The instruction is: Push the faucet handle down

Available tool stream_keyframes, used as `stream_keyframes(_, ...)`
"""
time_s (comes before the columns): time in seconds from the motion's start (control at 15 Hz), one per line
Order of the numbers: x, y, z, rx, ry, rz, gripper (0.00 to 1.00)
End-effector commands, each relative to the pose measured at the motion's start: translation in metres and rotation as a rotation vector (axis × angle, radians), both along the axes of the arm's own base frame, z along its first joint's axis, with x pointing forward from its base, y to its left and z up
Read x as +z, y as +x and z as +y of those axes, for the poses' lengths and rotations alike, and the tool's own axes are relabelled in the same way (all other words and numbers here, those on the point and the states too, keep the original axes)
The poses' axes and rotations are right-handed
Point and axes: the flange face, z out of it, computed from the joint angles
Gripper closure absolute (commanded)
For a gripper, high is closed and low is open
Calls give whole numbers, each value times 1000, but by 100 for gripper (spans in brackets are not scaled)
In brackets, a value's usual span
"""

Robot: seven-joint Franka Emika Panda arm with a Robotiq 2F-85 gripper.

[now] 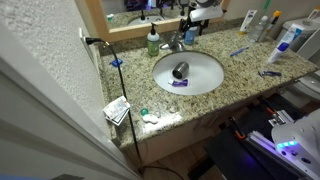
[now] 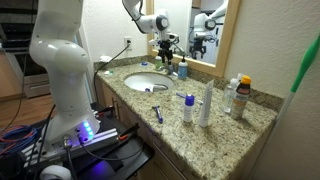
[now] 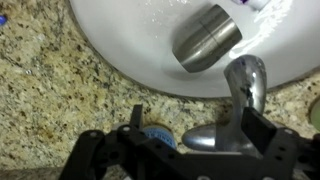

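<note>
The faucet handle (image 3: 205,137), a small shiny silver lever, sits behind the chrome spout (image 3: 247,85) at the rim of the white oval basin (image 3: 120,40). In the wrist view my gripper (image 3: 198,118) is open, with one dark finger on each side of the handle, not closed on it. In both exterior views the gripper (image 1: 189,33) (image 2: 167,46) hangs just above the faucet (image 1: 178,44) at the back of the basin (image 1: 205,82). I cannot tell whether a finger touches the lever.
A metal cup (image 3: 205,40) (image 1: 181,70) lies in the basin. A green soap bottle (image 1: 153,42) stands beside the faucet, and a blue soap bottle stands by the handle. Bottles (image 2: 206,105) and other small things (image 1: 269,73) lie on the granite counter. The mirror is close behind.
</note>
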Motion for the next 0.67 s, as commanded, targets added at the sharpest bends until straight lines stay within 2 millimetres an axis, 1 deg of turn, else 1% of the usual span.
stream_keyframes(0.0, -28, -22, 4, 31, -23, 63, 0)
stream_keyframes(0.13, -11, -31, -1, 13, -10, 61, 0)
stream_keyframes(0.27, 34, -50, -20, -9, -29, 26, 0)
stream_keyframes(0.33, 47, -54, -26, -1, -53, 17, 0)
stream_keyframes(0.4, 66, -61, -35, -7, -73, 16, 0)
stream_keyframes(0.47, 84, -73, -42, 19, -52, 50, 0)
stream_keyframes(0.53, 58, -43, -28, -5, -53, 24, 0)
stream_keyframes(0.6, 77, -52, -35, -1, -55, 30, 0)
